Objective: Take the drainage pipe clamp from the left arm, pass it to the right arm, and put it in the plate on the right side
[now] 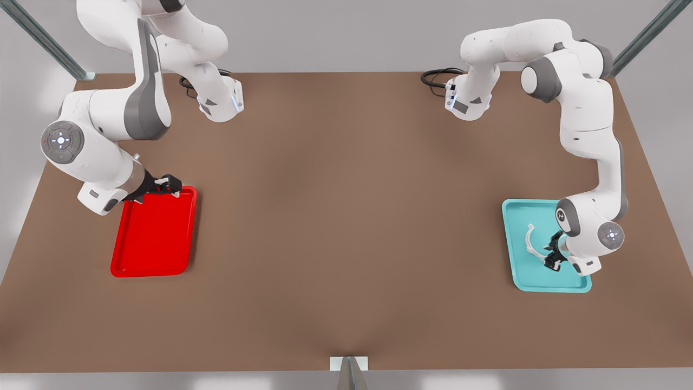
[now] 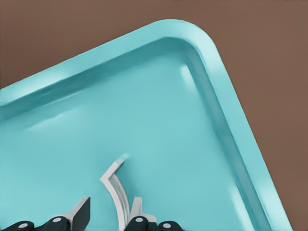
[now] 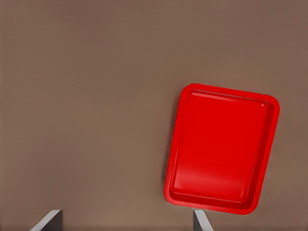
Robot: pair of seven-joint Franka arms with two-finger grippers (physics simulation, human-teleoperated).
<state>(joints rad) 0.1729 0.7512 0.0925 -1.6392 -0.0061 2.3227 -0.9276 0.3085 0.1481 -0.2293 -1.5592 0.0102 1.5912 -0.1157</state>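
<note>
The drainage pipe clamp is a thin white half-ring lying in a teal tray at the front view's right. My left gripper is low over that tray, at the clamp's near end. In the left wrist view the clamp stands between the open fingers of the left gripper, close against one finger. The red plate lies at the front view's left. My right gripper hovers open over its far edge, holding nothing. The right wrist view shows the plate bare.
The brown table spreads wide between the two trays. Both arm bases stand at the far edge with black cables beside them. A grey bracket sits at the near edge, and metal struts rise at the far corners.
</note>
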